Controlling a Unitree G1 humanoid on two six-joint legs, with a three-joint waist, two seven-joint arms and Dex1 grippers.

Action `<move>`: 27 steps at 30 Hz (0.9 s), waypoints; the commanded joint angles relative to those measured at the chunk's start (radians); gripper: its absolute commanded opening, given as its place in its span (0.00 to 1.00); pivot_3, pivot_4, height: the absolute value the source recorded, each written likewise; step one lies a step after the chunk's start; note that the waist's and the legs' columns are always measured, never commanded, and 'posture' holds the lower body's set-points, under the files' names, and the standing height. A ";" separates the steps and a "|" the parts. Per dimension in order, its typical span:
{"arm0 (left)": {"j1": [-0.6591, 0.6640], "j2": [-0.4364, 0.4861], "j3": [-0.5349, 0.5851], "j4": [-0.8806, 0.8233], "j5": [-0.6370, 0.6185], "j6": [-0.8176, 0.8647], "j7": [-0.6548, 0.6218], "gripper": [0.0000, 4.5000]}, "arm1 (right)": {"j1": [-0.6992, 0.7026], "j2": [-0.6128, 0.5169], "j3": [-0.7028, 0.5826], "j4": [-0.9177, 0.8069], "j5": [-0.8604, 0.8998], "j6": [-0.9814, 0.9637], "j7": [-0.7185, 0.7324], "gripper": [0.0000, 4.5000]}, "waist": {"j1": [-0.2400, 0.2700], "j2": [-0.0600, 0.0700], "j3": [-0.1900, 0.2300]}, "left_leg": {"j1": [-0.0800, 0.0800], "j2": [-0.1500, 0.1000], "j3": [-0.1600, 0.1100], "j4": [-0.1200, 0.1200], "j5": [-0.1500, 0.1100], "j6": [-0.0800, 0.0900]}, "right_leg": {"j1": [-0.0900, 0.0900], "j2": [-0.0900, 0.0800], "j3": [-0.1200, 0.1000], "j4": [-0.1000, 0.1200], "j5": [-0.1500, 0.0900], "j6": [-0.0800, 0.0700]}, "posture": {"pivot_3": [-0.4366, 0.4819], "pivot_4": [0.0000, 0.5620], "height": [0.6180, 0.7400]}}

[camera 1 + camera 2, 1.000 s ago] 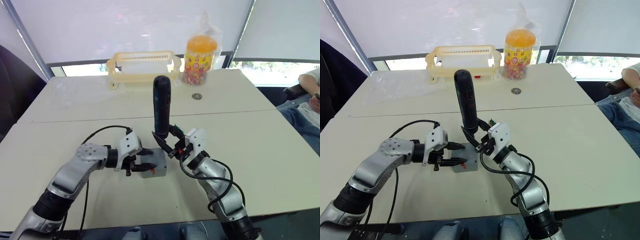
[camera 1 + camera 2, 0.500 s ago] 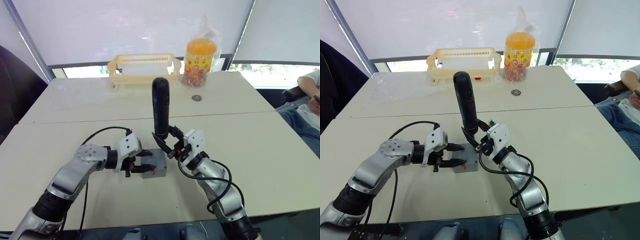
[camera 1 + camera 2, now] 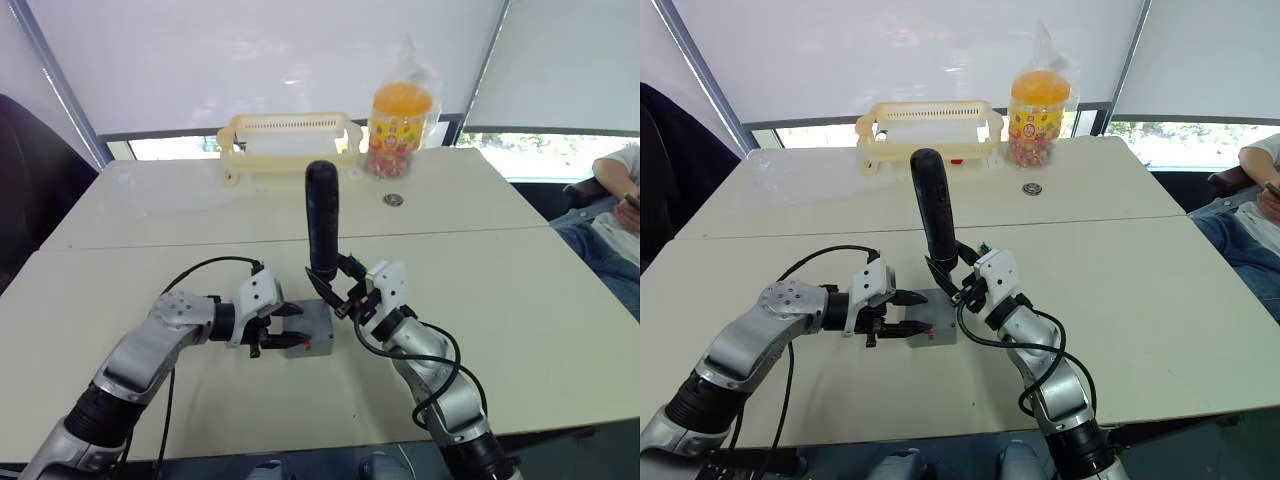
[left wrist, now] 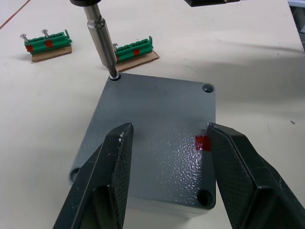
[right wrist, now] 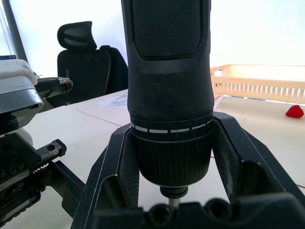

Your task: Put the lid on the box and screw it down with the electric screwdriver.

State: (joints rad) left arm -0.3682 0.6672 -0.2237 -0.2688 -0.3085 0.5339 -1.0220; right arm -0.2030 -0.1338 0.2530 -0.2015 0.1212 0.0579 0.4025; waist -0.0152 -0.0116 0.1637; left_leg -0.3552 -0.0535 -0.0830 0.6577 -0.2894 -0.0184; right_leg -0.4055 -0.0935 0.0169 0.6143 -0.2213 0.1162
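We hold long black electric screwdriver [image 3: 321, 222] upright, right hand [image 3: 345, 297] clamped; bit in flat grey plastic lid [image 4: 157, 129] corner hole, seemingly seated; left hand [image 4: 167, 181] apart, straddling lid.

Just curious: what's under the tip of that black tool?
The screwdriver bit sits in a corner hole of the grey lid. The bit covers any screw, and the lid hides the box inside.

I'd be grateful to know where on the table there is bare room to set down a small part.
Bare tabletop lies right of the right gripper toward the table edge, and left of the left gripper. The far table has a clear plastic bag left of the basket. It is crowded around the box, where the screwdriver stands, and by the jar and a small round thing.
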 commanded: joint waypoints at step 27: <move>-0.007 0.003 -0.032 0.016 0.027 0.001 -0.012 0.55 | 0.032 -0.015 0.013 0.081 -0.036 0.022 -0.014 0.39 | 0.001 0.000 0.000 | 0.001 0.000 0.000 -0.005 0.000 0.000 | -0.002 -0.001 0.000 -0.001 0.000 0.000 | 0.48 0.27 1.00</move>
State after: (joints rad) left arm -0.3739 0.6655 -0.2266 -0.2646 -0.3034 0.5312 -1.0309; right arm -0.2025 -0.1358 0.2634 -0.1921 0.1118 0.0487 0.3919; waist -0.0142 -0.0117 0.1635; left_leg -0.3546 -0.0535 -0.0833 0.6527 -0.2894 -0.0185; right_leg -0.4070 -0.0941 0.0170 0.6130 -0.2219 0.1169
